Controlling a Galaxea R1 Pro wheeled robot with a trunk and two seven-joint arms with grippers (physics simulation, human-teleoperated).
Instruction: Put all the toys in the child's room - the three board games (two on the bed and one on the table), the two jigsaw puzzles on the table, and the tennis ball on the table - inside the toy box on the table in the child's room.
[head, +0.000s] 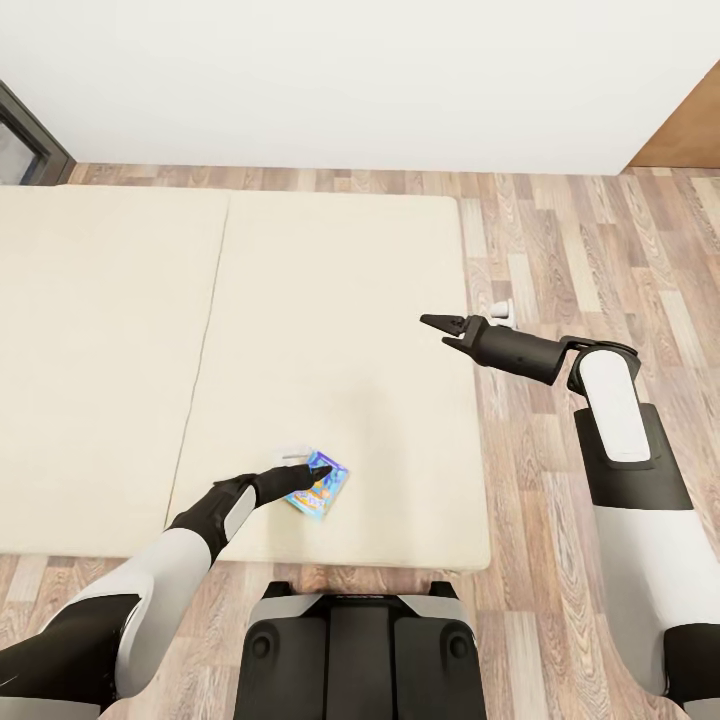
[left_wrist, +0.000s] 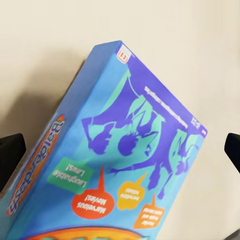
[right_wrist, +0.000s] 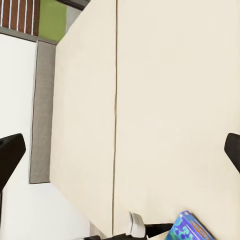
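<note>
The small teal-blue board game (head: 318, 487) was seen lying on the cream mattress of the bed (head: 330, 300), near its front edge and left of the robot's middle. The left gripper (head: 318, 478) was placed right at the box. In the left wrist view the box (left_wrist: 120, 155) was seen between the two dark fingertips (left_wrist: 11, 150), which stood well apart at either side, so the gripper was judged released and the box not yet grasped. The box appeared tilted in that view, one long edge raised toward the camera; whether it lay flat could not be told.

The right gripper (head: 445, 328) was held above the right edge of the mattress, its jaws parted and nothing between them.

Several failures were judged possible. If the jaws were closed across the wide face and not a narrow edge, the box could be pushed along the soft mattress and not pinched. If only a corner were caught, the box could be swung out of the grip and dropped on the wood floor (head: 560, 260). A downward press could also sink the box into the mattress.
</note>
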